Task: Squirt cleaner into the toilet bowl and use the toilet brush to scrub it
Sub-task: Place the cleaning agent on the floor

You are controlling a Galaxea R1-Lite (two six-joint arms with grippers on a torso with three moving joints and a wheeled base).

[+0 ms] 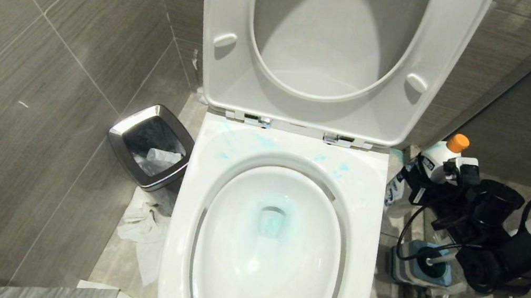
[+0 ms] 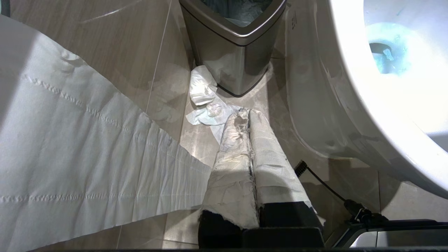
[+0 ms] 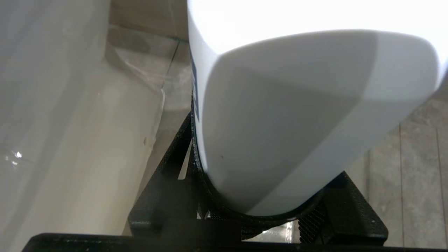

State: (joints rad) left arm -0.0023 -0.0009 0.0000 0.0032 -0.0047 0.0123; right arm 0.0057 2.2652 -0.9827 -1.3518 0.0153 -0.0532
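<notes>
Nearest me, the left gripper (image 2: 245, 115) is hanging low beside the toilet (image 1: 266, 277), its paper-wrapped fingers (image 2: 232, 157) pressed together on nothing; I am keeping it parked there, clear of the work. A paper strip (image 2: 70, 147) is trailing across the floor next to it, with crumpled tissue (image 2: 203, 101) at the foot of the bin (image 1: 151, 144).

In the bowl, turquoise cleaner is pooling at the drain (image 1: 271, 222) and streaking the back rim (image 1: 266, 143), so I judge the squirting step done.

On the robot's right, the right gripper (image 1: 446, 169) is pinching the bottle (image 1: 437, 157), orange cap (image 1: 458, 143) up, held to the side of the toilet, probably so I can set it down. Just below, the brush (image 1: 432, 258) is sitting in its blue holder (image 1: 406, 267), untouched; scrubbing is not yet begun.

Farthest, the seat (image 1: 324, 46) is standing raised, leaving the bowl open.
</notes>
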